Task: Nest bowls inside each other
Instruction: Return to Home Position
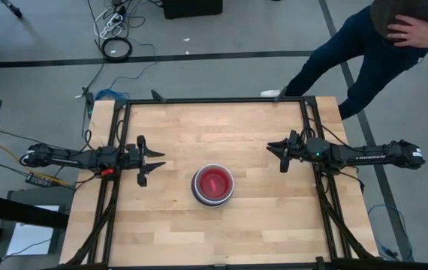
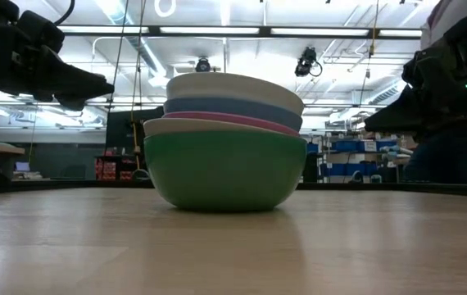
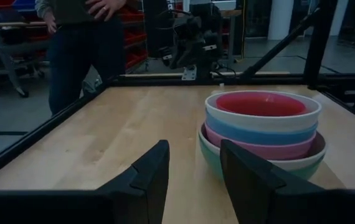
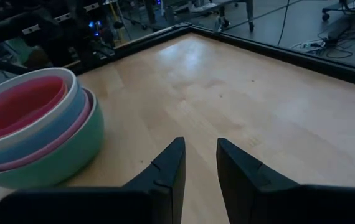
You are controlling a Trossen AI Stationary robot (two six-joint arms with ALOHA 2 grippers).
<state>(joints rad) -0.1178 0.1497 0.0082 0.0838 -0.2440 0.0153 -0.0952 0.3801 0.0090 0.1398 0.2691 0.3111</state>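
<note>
From above, the nested stack of round plastic bowls [image 1: 213, 185] is sitting near the middle of the light wooden table [image 1: 199, 127], a little toward the near edge, with the red bowl [image 1: 213, 182] showing innermost and pale rims ringing it. The left gripper [image 1: 161, 159] is hanging over the table to the stack's left and the right gripper [image 1: 275, 156] to its upper right, both well apart from the bowls, while a person in dark trousers [image 1: 364, 45] is standing beyond the far right corner. At table height, the green bowl [image 2: 225, 172] is resting on the wood as the outermost shell, with a white rim [image 2: 168, 127], a pink band [image 2: 233, 120], a blue band [image 2: 233, 106] and a pale bowl [image 2: 233, 83] rising out of it in that order. Here the left gripper is hovering high at one side [image 2: 70, 82] and the right gripper at the other [image 2: 397, 115], neither touching anything. Past the left wrist, that gripper's two dark fingers [image 3: 149, 177] are standing apart and holding nothing, and the stack [image 3: 261, 134] is sitting just beyond them, red interior uppermost; the person [image 3: 84, 37] is standing at the table's far side. Past the right wrist, the right gripper's fingers [image 4: 165, 171] are likewise parted around bare wood, gripping nothing, and the stack [image 4: 34, 134] is lying off to one side, near but not touching.
</note>
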